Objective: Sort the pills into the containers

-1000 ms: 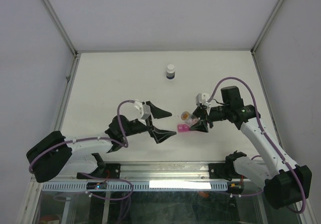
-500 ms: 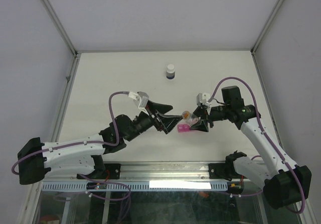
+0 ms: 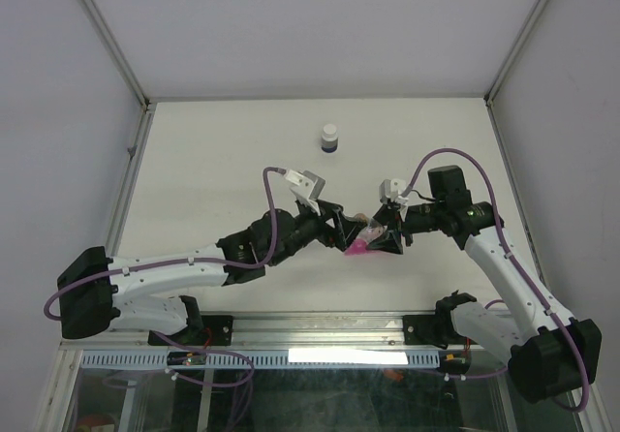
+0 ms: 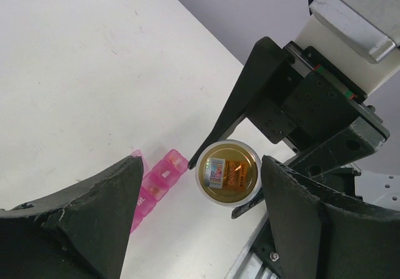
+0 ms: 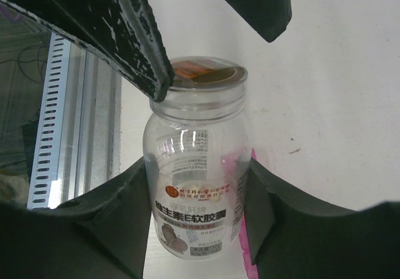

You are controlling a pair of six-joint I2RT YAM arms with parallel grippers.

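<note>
My right gripper (image 5: 199,185) is shut on a clear vial (image 5: 197,172) with an orange-gold cap (image 4: 228,172), held well above the table. Pale pills (image 5: 200,194) lie inside it. My left gripper (image 4: 201,172) stands open with one finger on each side of the cap. In the left wrist view a gap shows only on the cap's left side; in the right wrist view one left finger (image 5: 125,35) seems to reach the cap's rim. The pink containers strip (image 4: 156,182) lies on the table below the vial (image 3: 363,224), partly hidden by both grippers (image 3: 356,248).
A dark bottle with a white cap (image 3: 330,139) stands at the back of the white table (image 3: 213,161). The metal rail of the table's near edge (image 5: 62,116) runs some way from the vial. Both arms meet at the centre right.
My left arm has swung right and forward to the vial, and its jaws have narrowed around the cap. The right arm and the vial have stayed still.
</note>
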